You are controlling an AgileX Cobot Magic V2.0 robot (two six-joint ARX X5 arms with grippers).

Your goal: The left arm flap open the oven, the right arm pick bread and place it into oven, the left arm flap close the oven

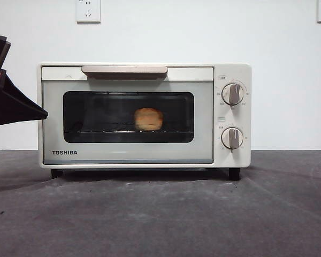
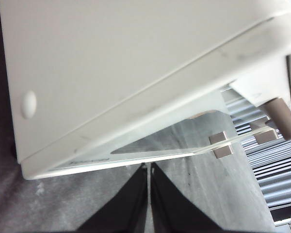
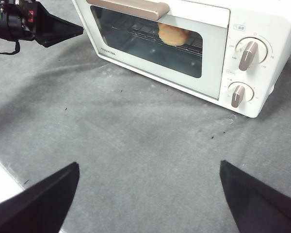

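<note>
The left pincer (image 1: 43, 113) is seen by the oven's (image 1: 144, 115) left side, its jaws pressed together with nothing between them. The right pincer (image 3: 148, 196) is held wide apart, well back from the oven. "TOSHIBA" (image 1: 64, 152) is printed on the shut door. The bread (image 1: 148, 119) is seen on the wire rack (image 1: 101, 131) behind the dark glass. The oven is set on a grey counter (image 1: 160, 214). Sockets (image 1: 88, 10) are seen on the white wall.

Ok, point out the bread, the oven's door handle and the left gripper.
bread (image 1: 148, 119), front view, middle of the loaf.
door handle (image 1: 124, 69), front view, middle of the bar.
left gripper (image 3: 80, 31), right wrist view, tip of the jaws.
</note>
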